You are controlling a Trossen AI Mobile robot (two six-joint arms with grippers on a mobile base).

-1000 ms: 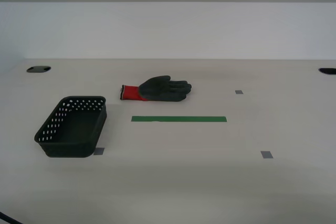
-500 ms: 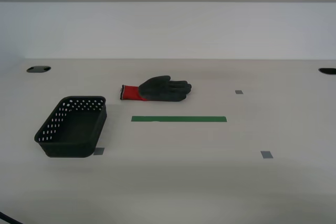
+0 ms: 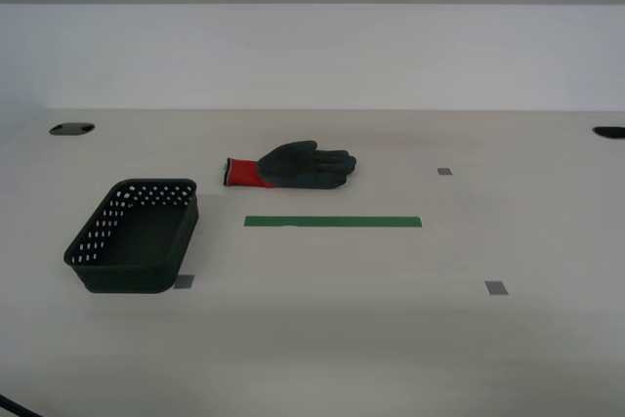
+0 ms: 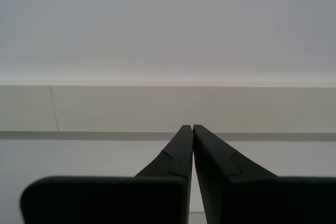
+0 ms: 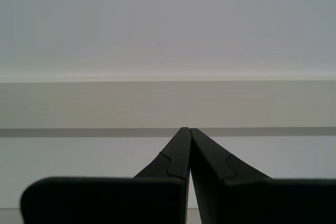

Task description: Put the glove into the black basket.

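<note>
Start at the exterior view's left, where you see a dark oval opening (image 3: 71, 129) in the table (image 3: 332, 339) close to the far edge. Nearer to you and a little to the right sits the black basket (image 3: 134, 236), upright on the table, its sloping sides dotted with rows of small holes and nothing visible inside it. A small grey square marker (image 3: 183, 281) lies on the table touching the basket's near right corner.

Move right and farther back and you find the glove (image 3: 291, 165) lying flat on the table, well apart from the basket. Its red cuff (image 3: 240, 173) points toward the exterior view's left and its dark fingers point right. Just nearer than the glove, a green tape strip (image 3: 333, 222) runs left to right across the table, apart from the glove.

Farther right you see two more grey markers, one far (image 3: 444, 171) and one near (image 3: 496, 288), and another dark opening (image 3: 608, 132) at the far right edge.

Neither arm shows in the exterior view. In the wrist views, my first gripper (image 5: 188, 131) and my second gripper (image 4: 192, 128) each point at a pale wall, jaws pressed together at the tips and pinching nothing.
</note>
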